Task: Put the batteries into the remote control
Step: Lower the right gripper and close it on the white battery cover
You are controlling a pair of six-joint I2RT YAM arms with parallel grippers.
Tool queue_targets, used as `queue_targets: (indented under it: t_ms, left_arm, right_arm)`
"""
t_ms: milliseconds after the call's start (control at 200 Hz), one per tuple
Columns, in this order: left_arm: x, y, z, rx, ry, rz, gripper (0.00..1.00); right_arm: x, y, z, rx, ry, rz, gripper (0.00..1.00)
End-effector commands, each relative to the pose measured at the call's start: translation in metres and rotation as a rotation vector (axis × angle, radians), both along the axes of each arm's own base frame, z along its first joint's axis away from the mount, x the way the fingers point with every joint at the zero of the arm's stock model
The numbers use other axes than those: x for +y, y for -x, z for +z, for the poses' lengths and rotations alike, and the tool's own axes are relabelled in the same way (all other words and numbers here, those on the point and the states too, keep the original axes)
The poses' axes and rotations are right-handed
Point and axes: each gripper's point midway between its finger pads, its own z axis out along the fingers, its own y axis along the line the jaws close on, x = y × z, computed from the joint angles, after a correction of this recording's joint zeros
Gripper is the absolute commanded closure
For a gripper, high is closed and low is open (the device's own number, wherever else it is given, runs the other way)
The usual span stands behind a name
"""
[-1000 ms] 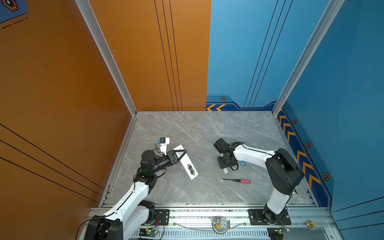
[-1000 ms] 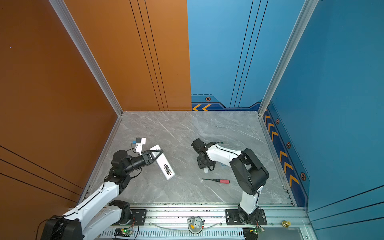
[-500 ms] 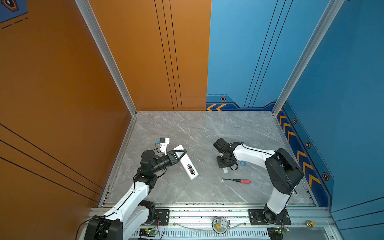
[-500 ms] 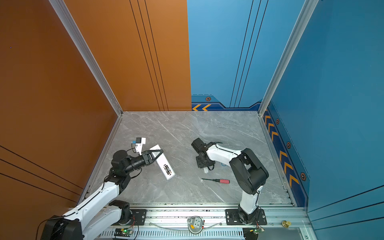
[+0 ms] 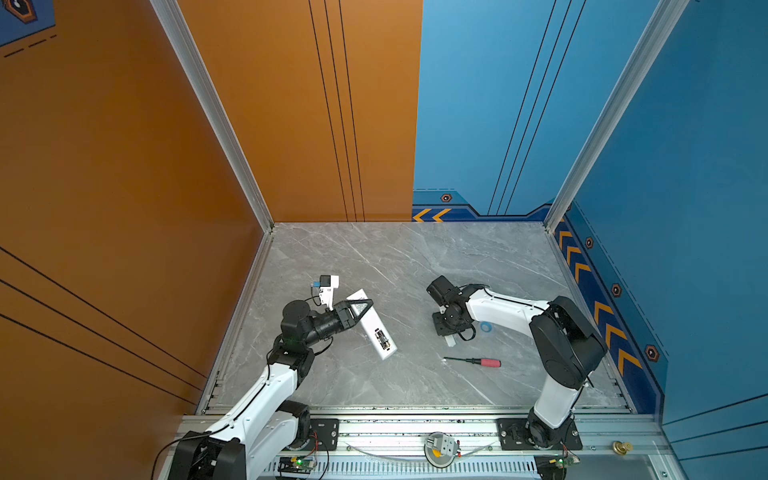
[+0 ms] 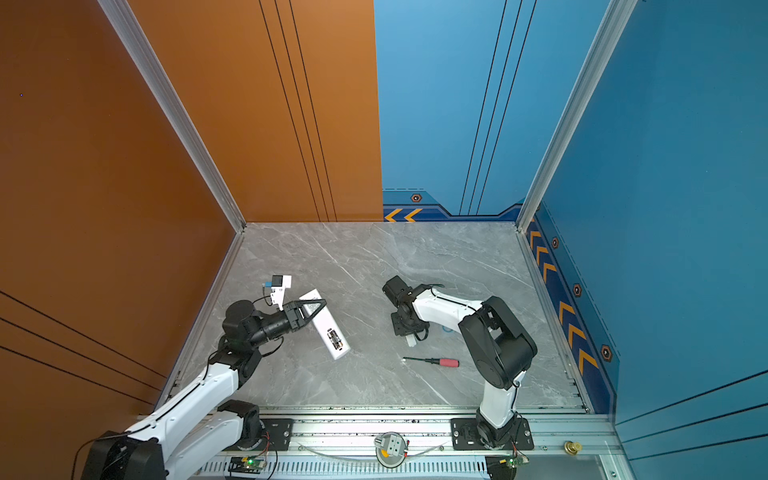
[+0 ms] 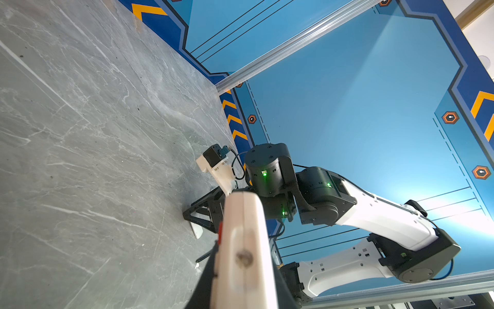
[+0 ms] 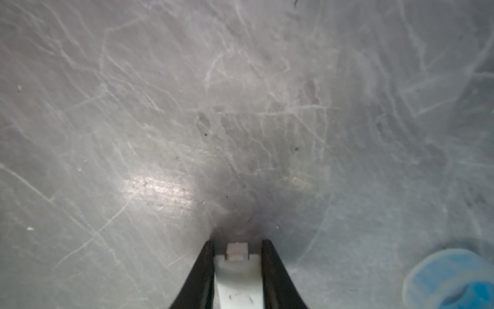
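Grey marble tabletop [image 5: 415, 257], orange and blue walls. In both top views the left gripper [image 5: 362, 306] is clamped on one end of the remote control [image 5: 373, 328]. The batteries [image 5: 382, 339] seem seated in its open bay, well beyond the jaws.

Left wrist: the remote control fills the jaws.

Right wrist: the right gripper [image 8: 238, 244] pinches the white cover [image 8: 238, 283] between its jaws. Probably only refitting it remains.

Nothing has visibly moved since a second ago.

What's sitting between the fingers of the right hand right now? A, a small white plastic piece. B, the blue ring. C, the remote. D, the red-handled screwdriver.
A: in the right wrist view the small white plastic piece sits between the fingers of the right hand, while the screwdriver lies apart on the table.
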Motion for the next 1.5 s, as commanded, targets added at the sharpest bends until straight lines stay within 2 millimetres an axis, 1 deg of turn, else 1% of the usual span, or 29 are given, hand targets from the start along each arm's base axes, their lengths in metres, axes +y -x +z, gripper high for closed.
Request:
queue_targets:
  t_ms: [0,476,691,851,1021,1026,1031,1121,1246,1497]
  left_arm:
    - [0.002,0.002,0.003,-0.034,-0.002,0.002,1.00]
    - [0.003,0.002,0.004,-0.035,0.000,0.004,1.00]
    - [0.003,0.002,0.003,-0.032,0.001,0.004,1.00]
    - [0.002,0.001,0.004,-0.033,0.000,0.004,1.00]
    - [0.002,0.000,0.002,-0.025,-0.002,0.005,1.00]
    - [0.002,0.000,0.003,-0.025,-0.002,0.006,1.00]
    - [0.002,-0.001,0.003,-0.025,-0.002,0.006,1.00]
    - [0.001,-0.002,0.001,-0.017,-0.004,0.005,1.00]
    - [-0.001,-0.005,-0.003,-0.009,-0.014,0.012,1.00]
    - [-0.007,-0.015,-0.019,0.013,-0.057,0.023,1.00]
  right_arm:
    - [-0.013,0.010,-0.022,0.057,0.052,-0.005,0.73]
    - [-0.013,0.010,-0.017,0.043,0.052,0.001,0.77]
    - [-0.011,0.008,-0.007,0.011,0.055,0.028,0.79]
    - [-0.005,0.008,0.000,-0.019,0.045,0.063,0.79]
    - [0.004,0.003,0.014,-0.080,0.012,0.099,0.79]
    - [0.011,0.007,0.014,-0.084,0.009,0.123,0.79]
    - [0.012,0.008,0.015,-0.086,0.007,0.127,0.79]
    - [0.019,0.009,0.023,-0.116,-0.019,0.156,0.79]
    - [0.026,0.009,0.034,-0.156,-0.052,0.184,0.80]
    - [0.031,0.005,0.052,-0.228,-0.109,0.198,0.80]
